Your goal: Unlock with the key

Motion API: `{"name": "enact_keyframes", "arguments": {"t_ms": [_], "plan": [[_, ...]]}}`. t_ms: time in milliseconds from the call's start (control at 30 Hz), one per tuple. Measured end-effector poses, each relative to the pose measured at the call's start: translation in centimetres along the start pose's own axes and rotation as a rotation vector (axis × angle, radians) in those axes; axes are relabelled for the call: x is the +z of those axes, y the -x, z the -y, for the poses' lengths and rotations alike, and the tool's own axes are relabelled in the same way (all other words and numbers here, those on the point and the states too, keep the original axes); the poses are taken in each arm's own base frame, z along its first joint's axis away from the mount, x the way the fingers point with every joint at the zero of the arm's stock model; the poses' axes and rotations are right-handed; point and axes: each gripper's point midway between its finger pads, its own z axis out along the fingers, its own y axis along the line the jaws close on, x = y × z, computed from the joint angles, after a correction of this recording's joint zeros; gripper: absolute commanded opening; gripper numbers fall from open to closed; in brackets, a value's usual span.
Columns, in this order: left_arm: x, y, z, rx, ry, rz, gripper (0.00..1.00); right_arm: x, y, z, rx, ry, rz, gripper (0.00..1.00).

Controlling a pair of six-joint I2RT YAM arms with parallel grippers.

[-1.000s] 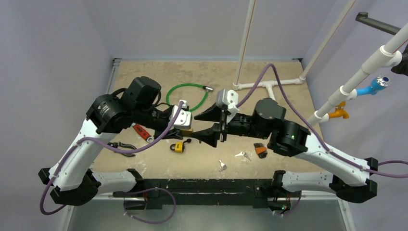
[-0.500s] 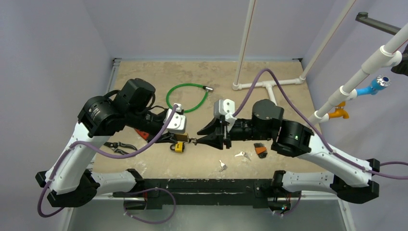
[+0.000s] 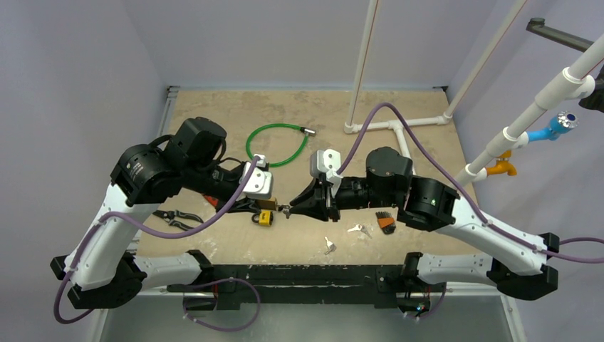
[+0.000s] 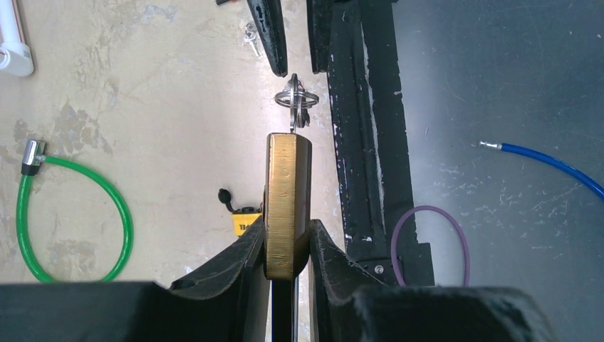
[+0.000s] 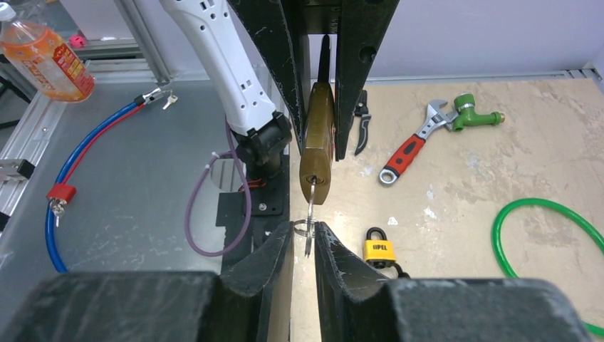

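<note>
Between left fingers (image 4: pixel 238 267), brass padlock (image 4: pixel 287 199) (its key (image 5: pixel 311 199) between right fingers (image 5: pixel 271 267)).

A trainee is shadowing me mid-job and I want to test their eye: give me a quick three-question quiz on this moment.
1. What does the left gripper hold? A) red wrench B) brass padlock C) green cable
2. True or false: the key sits in the brass padlock's keyhole.
3. Fill in: the second padlock, lying on the table, is coloured ___.
Key: 1 B; 2 true; 3 yellow.
</note>
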Motion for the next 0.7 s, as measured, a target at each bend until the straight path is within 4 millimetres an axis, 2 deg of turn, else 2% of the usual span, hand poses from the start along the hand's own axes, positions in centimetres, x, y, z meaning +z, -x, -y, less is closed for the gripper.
{"name": "enact_keyframes", "arguments": {"t_ms": [133, 267, 700], "plan": [[0.0, 0.0, 0.0, 0.000, 0.000, 0.000, 0.00, 0.3, 0.0, 0.1, 0.001, 0.000, 0.000, 0.11], [0.0, 0.0, 0.0, 0.000, 0.001, 0.000, 0.00, 0.7, -0.1, 0.2, 0.002, 0.005, -0.002, 0.00], [-0.5, -0.7, 0.2, -0.016, 0.014, -0.036, 0.00, 1.8, -0.5, 0.3, 0.011, 0.026, -0.013, 0.00]]}}
